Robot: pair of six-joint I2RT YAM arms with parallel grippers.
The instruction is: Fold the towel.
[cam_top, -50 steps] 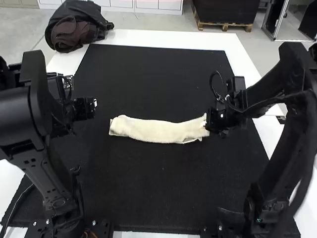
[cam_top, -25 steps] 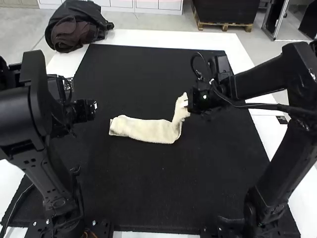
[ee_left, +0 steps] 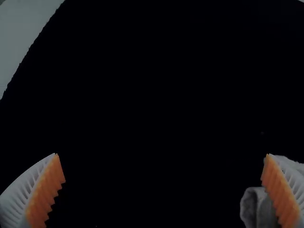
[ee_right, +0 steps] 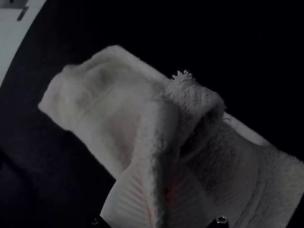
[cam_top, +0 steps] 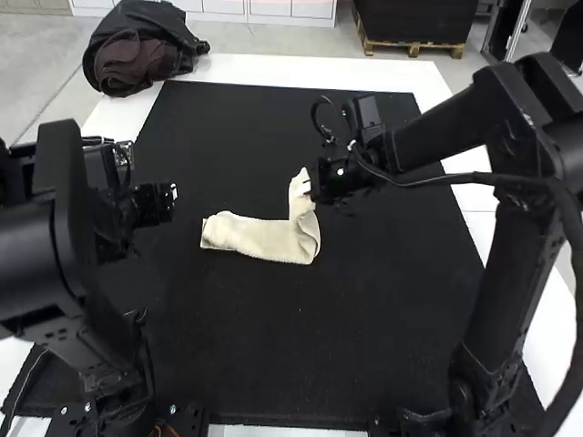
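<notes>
High view: towel (cam_top: 260, 238) lies left of centre in the frame, on the black mat (cam_top: 301, 355), as a narrow strip running left to right. Its right-hand part rises off the mat in a bend, the end held up by the right gripper (cam_top: 312, 185) a little above and right of the strip. Left gripper (cam_top: 171, 194) is at the left of the frame, apart from the cloth. Judgement: the lengthwise folding looks done; the crosswise fold is under way, perhaps half made. Left to do: lay the raised end over the flat part, let go, straighten the edges.

Left wrist view: fingers spread wide, orange pads (ee_left: 280, 192) facing each other with nothing between them but dark mat. A bit of towel shows beside one finger; no sign of a grip on it.

Right wrist view: ribbed fingers (ee_right: 126, 202) pressed together on the towel's end, pinching a thick, bunched ridge. Layers of the strip show beyond and beside them. Fold not closed; the final shape cannot be judged yet.
</notes>
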